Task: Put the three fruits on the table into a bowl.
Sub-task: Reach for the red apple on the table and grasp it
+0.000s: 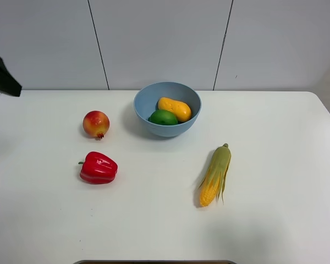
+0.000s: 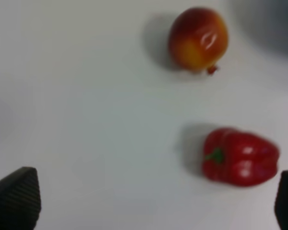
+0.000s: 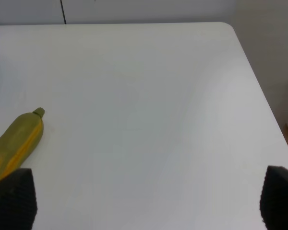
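Note:
The light-blue bowl stands at the back middle of the white table. The orange-yellow mango and the green lime lie inside it. The red-and-yellow pomegranate sits on the table left of the bowl, and it also shows in the left wrist view. My left gripper is open and empty, above the table and apart from the pomegranate. My right gripper is open and empty over the right side of the table. Only a fingertip of my left gripper shows in the exterior view.
A glossy red bell pepper lies in front of the pomegranate, also in the left wrist view. A corn cob with green husk lies right of centre, also in the right wrist view. A black arm part is at the far left edge.

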Robot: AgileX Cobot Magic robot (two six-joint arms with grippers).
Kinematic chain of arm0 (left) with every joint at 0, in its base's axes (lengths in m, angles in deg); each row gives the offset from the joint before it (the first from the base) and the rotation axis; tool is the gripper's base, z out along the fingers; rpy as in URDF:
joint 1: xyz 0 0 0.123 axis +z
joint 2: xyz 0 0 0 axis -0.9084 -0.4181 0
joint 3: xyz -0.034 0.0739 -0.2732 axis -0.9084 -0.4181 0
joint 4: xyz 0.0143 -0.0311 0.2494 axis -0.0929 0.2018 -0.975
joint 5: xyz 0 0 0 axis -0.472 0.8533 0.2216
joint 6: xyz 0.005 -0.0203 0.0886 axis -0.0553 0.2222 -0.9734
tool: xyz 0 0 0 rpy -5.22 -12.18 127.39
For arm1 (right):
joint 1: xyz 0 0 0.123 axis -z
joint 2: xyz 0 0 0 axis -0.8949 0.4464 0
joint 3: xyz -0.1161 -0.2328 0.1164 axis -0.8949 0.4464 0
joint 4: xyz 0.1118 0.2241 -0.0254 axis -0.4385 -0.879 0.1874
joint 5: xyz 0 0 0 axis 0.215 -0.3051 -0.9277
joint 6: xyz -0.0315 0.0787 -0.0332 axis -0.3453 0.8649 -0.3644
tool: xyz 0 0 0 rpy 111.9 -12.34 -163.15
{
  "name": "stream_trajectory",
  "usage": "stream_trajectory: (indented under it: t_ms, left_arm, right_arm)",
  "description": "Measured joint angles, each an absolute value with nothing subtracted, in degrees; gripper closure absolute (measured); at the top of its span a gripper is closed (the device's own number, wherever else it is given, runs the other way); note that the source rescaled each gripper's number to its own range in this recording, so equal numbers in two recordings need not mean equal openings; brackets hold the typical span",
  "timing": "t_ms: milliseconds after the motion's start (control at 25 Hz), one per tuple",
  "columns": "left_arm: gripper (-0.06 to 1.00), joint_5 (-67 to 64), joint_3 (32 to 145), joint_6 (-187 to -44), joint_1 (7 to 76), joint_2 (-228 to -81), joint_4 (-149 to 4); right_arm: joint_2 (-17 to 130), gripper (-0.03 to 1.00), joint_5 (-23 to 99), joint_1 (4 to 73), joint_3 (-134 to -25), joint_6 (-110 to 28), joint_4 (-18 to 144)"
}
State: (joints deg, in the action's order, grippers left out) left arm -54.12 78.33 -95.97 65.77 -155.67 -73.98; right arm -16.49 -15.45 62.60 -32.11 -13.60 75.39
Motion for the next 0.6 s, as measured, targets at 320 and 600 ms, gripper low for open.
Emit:
stream_trajectory:
  t_ms: [320,600]
  left_arm:
    - [-0.06,-51.2,91.7,-97.0,61.4,-176.8,-71.7]
    - [-0.06,-51.0,99.7,-93.4,58.0,-189.9,-71.4]
  right_arm:
    - [-16.5,0.04,-15.5,62.6,-32.1,-13.6,75.4]
    - [-16.5,0.04,-15.5,62.6,-32.1,-13.6,75.4]
